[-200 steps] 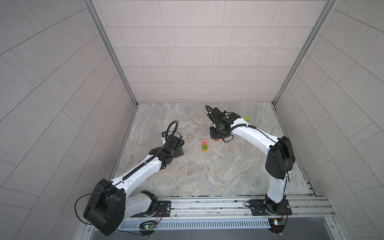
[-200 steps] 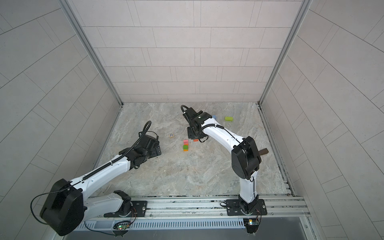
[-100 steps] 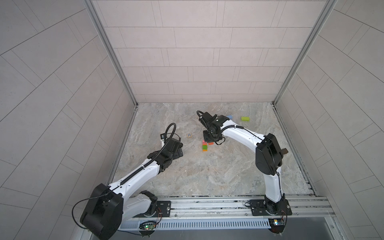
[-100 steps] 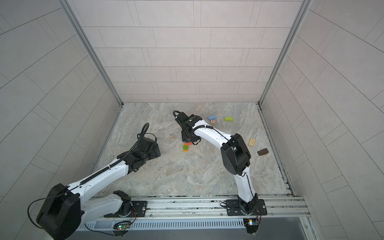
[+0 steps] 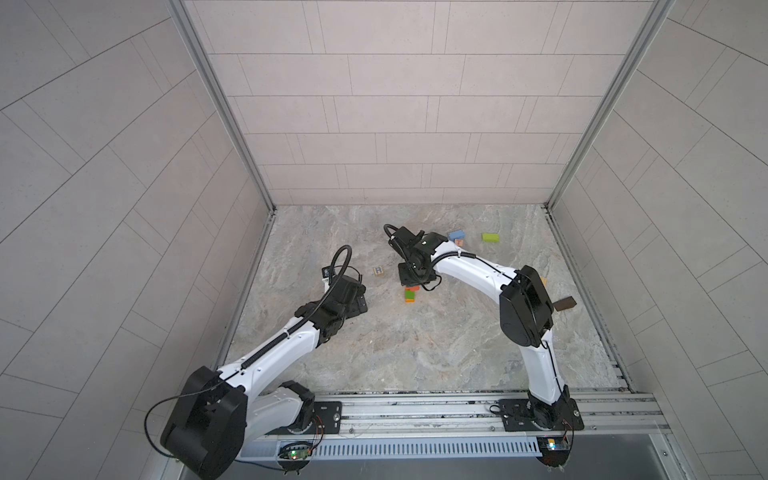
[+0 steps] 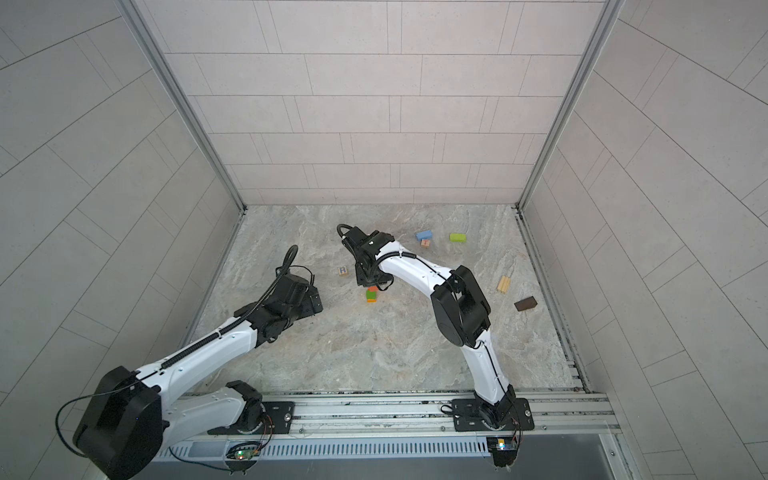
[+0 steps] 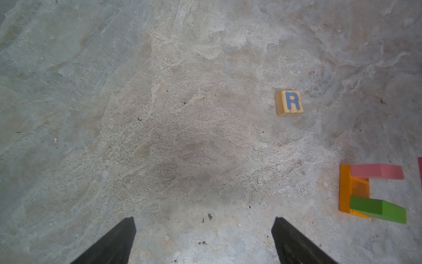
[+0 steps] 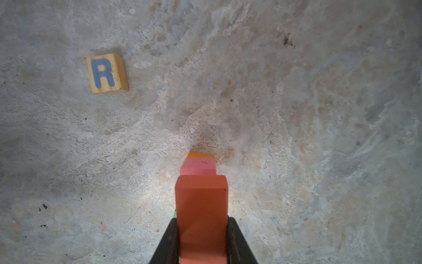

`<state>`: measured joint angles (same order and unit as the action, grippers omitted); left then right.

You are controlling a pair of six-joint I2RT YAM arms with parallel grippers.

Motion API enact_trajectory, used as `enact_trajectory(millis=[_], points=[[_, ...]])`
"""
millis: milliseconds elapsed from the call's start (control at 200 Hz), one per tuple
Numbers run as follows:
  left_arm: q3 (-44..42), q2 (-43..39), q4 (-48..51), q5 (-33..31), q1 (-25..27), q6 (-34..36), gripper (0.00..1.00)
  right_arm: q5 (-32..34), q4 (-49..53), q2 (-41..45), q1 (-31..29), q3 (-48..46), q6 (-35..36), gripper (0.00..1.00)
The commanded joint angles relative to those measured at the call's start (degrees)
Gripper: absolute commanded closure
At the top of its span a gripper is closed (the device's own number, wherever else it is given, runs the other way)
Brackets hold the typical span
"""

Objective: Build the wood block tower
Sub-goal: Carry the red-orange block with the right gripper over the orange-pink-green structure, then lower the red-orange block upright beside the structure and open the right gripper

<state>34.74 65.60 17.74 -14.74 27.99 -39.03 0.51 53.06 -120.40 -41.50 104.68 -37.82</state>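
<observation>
Light, rigid, smooth-painted red-orange block point(image 8: 202, 201) sits pinched by its flat sides in right gripper point(image 8: 202, 220); likely slippery; left gripper point(image 7: 203, 219) wide, empty

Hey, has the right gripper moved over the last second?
Yes. The right gripper, holding the red-orange block, shifted left in both top views, closer to the R cube.
</observation>
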Motion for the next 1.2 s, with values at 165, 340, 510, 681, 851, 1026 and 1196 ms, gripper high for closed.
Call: enact_trajectory(millis=[165,340,510,681,851,1026,1196], points=[[-0.7,0.0,-0.6,0.3,-0.5,-0.4,0.0,1.2,0.6,-1.9,-1.1,1.1,-1.3,0.78],[-0.7,-0.1,-0.6,0.5,-0.6,-0.4,0.0,1.3,0.7,-2.1,-1.2,1.2,-1.5,0.78],[-0.8,-0.4,-0.6,0.6,-0.6,-0.3,0.0,1.3,0.6,-2.5,-1.3,1.3,-1.5,0.78],[-0.8,-0.2,-0.8,1.0,-0.5,-0.3,0.0,1.4,0.6,-2.8,-1.3,1.5,-1.5,0.78],[-0.8,0.0,-0.9,1.2,-0.5,-0.3,0.0,1.5,0.8,-3.2,-1.3,1.6,-1.4,0.78],[-0.9,0.0,-1.2,1.7,-0.6,0.0,0.0,1.4,0.9,-3.7,-1.3,1.8,-1.3,0.72],[-0.9,0.0,-1.3,2.1,-0.6,0.2,0.0,1.8,1.2,-3.7,-1.3,2.0,-0.9,0.62]])
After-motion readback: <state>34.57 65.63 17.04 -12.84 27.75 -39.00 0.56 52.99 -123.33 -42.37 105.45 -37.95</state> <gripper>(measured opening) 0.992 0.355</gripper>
